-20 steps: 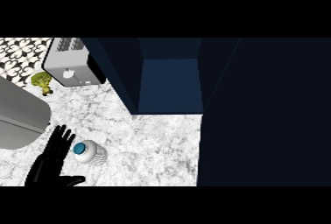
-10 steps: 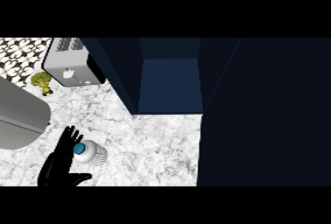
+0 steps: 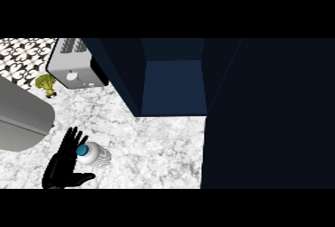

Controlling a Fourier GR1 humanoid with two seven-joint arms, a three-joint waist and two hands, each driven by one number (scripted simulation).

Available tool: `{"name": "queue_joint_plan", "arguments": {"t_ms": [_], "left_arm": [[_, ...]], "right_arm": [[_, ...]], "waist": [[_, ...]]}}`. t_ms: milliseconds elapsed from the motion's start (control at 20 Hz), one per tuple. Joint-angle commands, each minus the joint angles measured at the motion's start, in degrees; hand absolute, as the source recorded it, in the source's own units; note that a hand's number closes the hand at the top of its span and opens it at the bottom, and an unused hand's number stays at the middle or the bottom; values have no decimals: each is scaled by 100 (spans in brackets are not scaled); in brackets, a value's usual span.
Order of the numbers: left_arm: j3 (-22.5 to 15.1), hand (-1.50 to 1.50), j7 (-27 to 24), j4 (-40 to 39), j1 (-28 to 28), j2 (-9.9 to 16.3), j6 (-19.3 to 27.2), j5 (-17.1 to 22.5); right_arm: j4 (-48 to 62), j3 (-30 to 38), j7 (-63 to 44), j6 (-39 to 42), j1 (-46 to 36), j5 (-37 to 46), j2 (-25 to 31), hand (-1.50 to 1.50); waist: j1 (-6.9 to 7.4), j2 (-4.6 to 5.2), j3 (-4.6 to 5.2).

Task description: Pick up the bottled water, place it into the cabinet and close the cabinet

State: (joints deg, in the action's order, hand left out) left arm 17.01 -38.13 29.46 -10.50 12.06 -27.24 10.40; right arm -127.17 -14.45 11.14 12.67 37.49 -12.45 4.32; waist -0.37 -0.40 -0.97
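Head view: the bottle (image 3: 95, 153) stands on the marble counter (image 3: 157, 146), seen from above with its blue cap toward the lower left. The left hand (image 3: 64, 164) is just beside the bottle on its left, fingers straight and spread, tips by the cap, thumb out to the right below it; it is released, grasping nothing. The cabinet (image 3: 173, 84) stands open above, well apart from the bottle, its dark blue inside showing, its door (image 3: 268, 111) filling the right side. A toaster (image 3: 75, 64) sits at upper left with a green vegetable (image 3: 46, 84) beside it. A grey rounded object stands at the left edge.
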Motion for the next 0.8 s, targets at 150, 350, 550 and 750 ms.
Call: {"name": "queue_joint_plan", "arguments": {"t_ms": [150,350,550,750], "left_arm": [[-15,-150,139,-396,-361,-252,-578,207],[-46,-150,218,-452,-300,-206,-852,250],[-111,-150,301,-429,-367,-461,-797,274],[-184,-150,290,-377,-599,-615,-689,252]], "right_arm": [[70,-11,-13,-107,-152,23,-93,-150],[-264,-195,-142,-89,159,31,-20,-150],[-216,25,-364,-46,-94,-273,69,-150],[-46,-217,-147,-57,22,-73,-42,-150]], "waist": [[-36,54,106],[-57,48,109],[-35,55,106],[-86,48,106]]}}
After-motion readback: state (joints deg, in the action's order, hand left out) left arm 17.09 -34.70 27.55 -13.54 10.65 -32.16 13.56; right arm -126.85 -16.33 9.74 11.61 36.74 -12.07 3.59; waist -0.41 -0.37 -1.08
